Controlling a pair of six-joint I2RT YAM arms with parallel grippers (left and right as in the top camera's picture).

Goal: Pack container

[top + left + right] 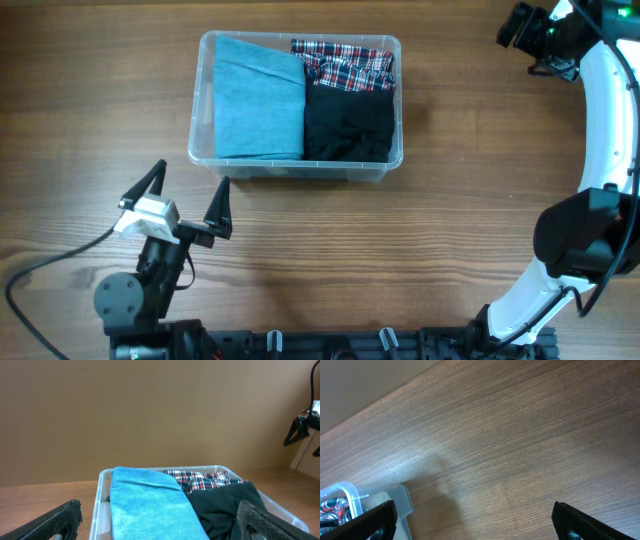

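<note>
REMOTE RIG, PACKING STATION: I hold both arms off the container [300, 172], which sits in the upper middle of the overhead frame on the wooden tabletop [430, 240], its long side running left to right. Inside it, a folded blue cloth [258, 98] fills the left half. A plaid cloth [345, 62] lies in the upper right part and a black cloth [348, 125] in the lower right, the two touching.

The left pincer [192, 172] stands at the lower left of the overhead frame, just below the container's lower left corner. It is opened wide and grips nothing. Its wrist camera looks over the near rim onto the blue cloth.

The right pincer [474, 505] is in the far upper right of the overhead frame, well apart from the container, at the end of the white arm [605, 110] that curves up the right edge. Its wrist view shows it spread wide and empty over bare wood, with one rounded corner of the container at the lower left of that frame.
</note>
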